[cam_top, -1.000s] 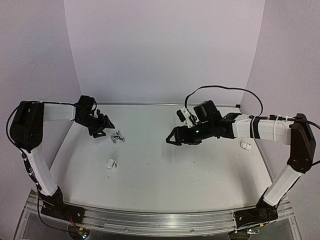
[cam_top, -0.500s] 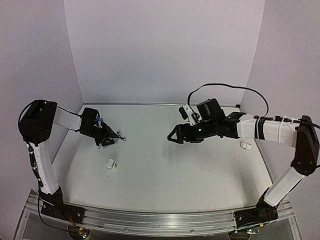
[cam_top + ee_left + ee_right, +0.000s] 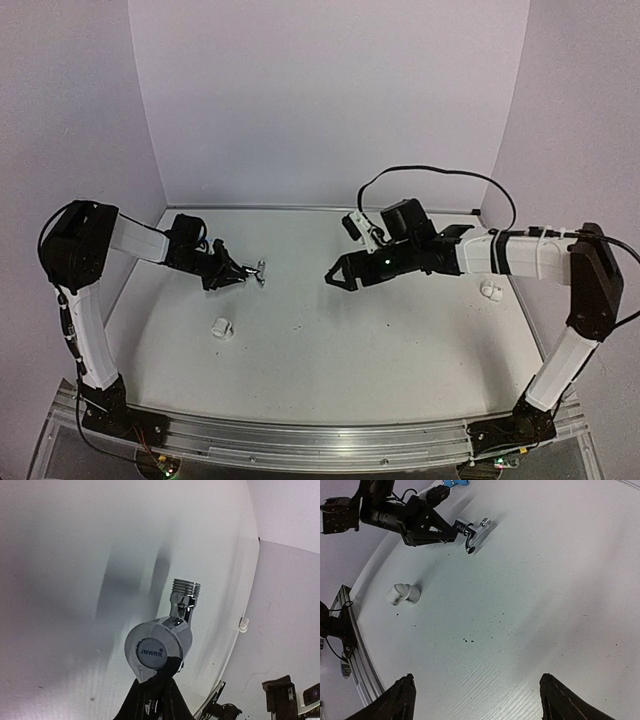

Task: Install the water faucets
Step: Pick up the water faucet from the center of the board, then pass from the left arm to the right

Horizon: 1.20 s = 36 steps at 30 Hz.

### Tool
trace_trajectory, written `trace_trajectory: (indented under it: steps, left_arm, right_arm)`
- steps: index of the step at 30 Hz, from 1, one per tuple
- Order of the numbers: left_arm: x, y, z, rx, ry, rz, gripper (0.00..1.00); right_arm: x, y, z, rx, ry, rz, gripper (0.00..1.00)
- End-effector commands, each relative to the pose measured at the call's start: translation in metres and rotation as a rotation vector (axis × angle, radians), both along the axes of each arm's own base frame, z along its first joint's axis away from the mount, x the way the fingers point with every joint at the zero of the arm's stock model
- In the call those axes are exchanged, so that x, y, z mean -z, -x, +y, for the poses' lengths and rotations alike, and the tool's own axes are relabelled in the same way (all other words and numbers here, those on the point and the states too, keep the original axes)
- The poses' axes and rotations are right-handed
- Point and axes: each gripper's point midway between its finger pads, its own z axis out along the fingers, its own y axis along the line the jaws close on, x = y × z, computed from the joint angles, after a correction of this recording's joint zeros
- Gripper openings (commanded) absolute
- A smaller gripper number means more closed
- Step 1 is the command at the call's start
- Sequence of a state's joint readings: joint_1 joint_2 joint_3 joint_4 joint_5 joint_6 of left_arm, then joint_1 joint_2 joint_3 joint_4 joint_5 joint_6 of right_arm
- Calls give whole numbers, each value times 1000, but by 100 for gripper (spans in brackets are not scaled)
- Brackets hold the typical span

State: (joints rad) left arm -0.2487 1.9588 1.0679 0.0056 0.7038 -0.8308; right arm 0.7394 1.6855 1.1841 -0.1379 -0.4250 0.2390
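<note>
White elbow fitting (image 3: 221,327) lies nearest, front-left on table (image 3: 330,380); second white fitting (image 3: 490,291) sits near right edge. Left gripper (image 3: 243,272) is clamped on silver faucet (image 3: 161,642), gripped just under round cap marked JMWRR — threaded end points away from fingers. Right gripper (image 3: 334,280) faces it, well apart, fingers spread wide. Blue faucet (image 3: 455,482) is farthest — behind left gripper, only partly in right wrist view.

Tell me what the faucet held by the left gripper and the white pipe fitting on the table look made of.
The faucet looks like chromed metal: mirror-bright, reflective, with cut threads. The white pipe fitting is probably plastic: matte white, no glints.
</note>
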Motion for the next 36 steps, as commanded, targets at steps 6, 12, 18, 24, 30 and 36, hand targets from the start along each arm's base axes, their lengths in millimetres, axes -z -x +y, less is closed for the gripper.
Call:
trace_trajectory:
  steps: [6, 12, 18, 24, 30, 36]
  left_arm:
    - [-133, 44, -98, 201, 141, -301, 0]
    - [-163, 65, -124, 182, 198, -320, 0]
    - [-168, 74, -136, 207, 228, -313, 0]
    - [-180, 79, -135, 211, 248, -333, 0]
    - [-188, 81, -135, 214, 260, -348, 0]
    - [-192, 80, -131, 192, 253, -367, 0]
  right_arm:
    - [-45, -27, 72, 1, -395, 99, 82]
    - [-28, -33, 69, 72, -351, 53, 74]
    - [-22, -28, 77, 53, -382, 79, 55]
    - [-22, -33, 75, 80, -377, 40, 43]
    - [-24, -35, 82, 78, -375, 14, 41]
    - [-22, -44, 78, 152, -319, -55, 46]
